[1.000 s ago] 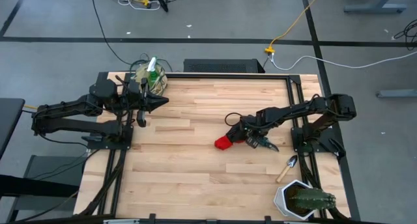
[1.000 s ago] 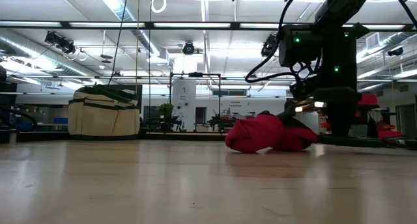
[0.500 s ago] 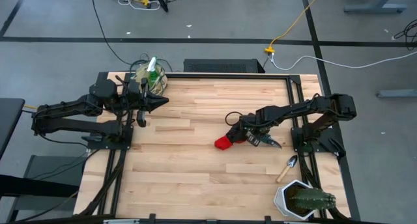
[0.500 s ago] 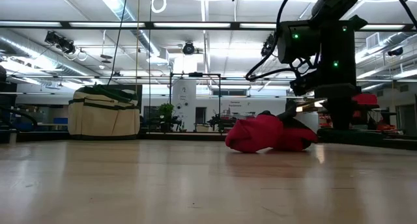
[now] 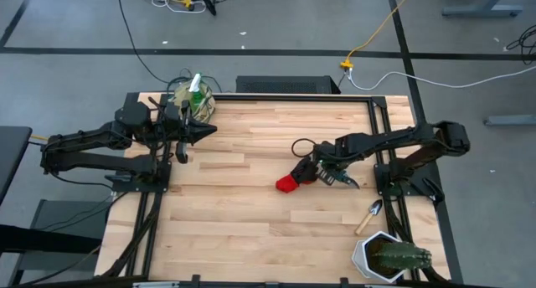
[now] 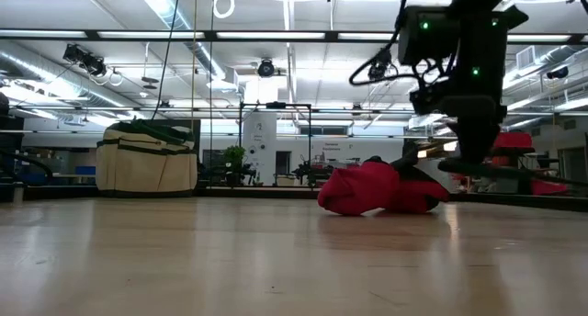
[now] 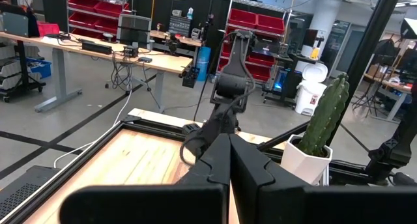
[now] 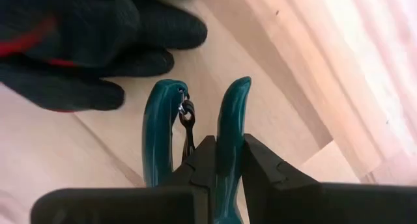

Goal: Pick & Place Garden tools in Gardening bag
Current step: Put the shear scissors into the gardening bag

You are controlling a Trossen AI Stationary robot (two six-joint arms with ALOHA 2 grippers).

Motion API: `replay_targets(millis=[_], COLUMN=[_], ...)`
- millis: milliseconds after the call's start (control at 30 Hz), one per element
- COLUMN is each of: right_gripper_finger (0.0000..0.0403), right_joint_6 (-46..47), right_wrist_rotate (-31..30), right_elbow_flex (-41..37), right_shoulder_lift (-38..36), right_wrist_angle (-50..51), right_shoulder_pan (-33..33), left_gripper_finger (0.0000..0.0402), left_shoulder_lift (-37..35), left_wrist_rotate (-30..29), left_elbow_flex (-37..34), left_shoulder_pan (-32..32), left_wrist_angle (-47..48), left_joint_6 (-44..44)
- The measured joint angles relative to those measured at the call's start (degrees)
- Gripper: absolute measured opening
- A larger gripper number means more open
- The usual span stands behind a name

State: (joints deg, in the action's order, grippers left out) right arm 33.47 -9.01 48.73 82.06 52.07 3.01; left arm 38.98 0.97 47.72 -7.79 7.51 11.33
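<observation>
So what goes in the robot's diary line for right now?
right gripper: shut on pruning shears, lifted beside glove | left gripper: shut, waiting by gardening bag | trowel: on table

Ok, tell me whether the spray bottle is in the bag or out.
In. From above, the green spray bottle stands inside the gardening bag at the table's far left corner, its top poking above the rim.
</observation>
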Motion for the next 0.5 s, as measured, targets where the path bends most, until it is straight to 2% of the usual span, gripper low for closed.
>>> replay_targets(millis=[167, 500], right_gripper_finger=[0.0045, 0.0045], right_joint_6=[-0.4, -7.1], right_wrist_rotate=[-0.7, -1.1], right_elbow_flex=[0.0, 0.0], right_shoulder_lift=[-5.2, -14.0], right_wrist_angle=[-0.5, -5.3], right_shoulder_pan=[0.0, 0.0], left_gripper_finger=[0.0005, 0.0005], left_shoulder_lift=[0.0, 0.0], left_wrist_rotate=[0.0, 0.0], left_elbow_flex=[0.0, 0.0], left_shoulder_pan=[0.0, 0.0], left_wrist_angle=[0.0, -0.1], left_joint_6=[0.0, 0.0])
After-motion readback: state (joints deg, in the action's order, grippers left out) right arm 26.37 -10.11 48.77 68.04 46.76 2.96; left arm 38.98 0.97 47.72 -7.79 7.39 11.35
